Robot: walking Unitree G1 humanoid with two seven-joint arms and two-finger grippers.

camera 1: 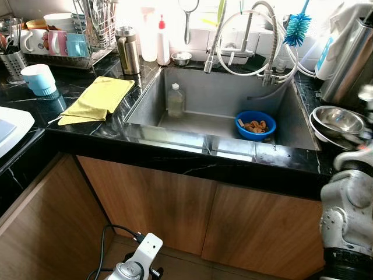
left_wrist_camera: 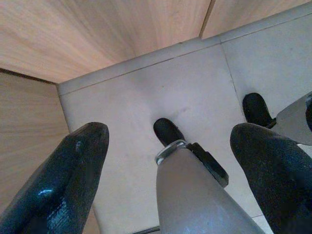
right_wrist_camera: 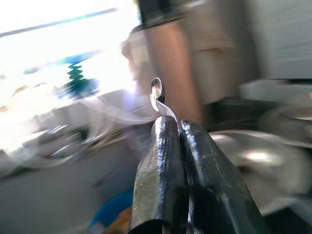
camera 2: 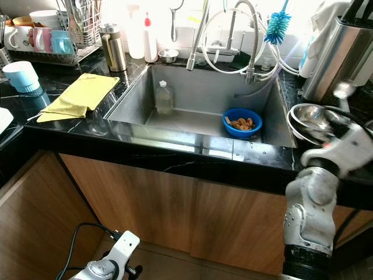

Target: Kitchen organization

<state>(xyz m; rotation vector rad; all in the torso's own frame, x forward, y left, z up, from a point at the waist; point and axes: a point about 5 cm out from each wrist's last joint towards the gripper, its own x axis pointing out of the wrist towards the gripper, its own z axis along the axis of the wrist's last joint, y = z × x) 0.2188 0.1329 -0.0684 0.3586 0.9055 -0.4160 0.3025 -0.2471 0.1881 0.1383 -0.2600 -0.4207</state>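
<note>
Right wrist view: we see our right gripper (right_wrist_camera: pixel 180 127) pinching a metal spoon (right_wrist_camera: pixel 159 100) beside the sink (camera 2: pixel 175 119), near steel bowls (camera 2: pixel 312 119).

Left gripper (left_wrist_camera: pixel 168 161) jaws spread wide, pale tiled floor (left_wrist_camera: pixel 146 92), wooden cabinet doors (left_wrist_camera: pixel 97 29)

A home kitchen is being shown: steel sink (camera 1: pixel 204 87), black marble counter (camera 1: pixel 175 154), dish rack (camera 1: pixel 87 35) with mugs, and wood cabinets (camera 1: pixel 175 216) are being seen.

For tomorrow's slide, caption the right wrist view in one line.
Right gripper pinches a metal spoon above the steel bowls beside the sink.
</note>
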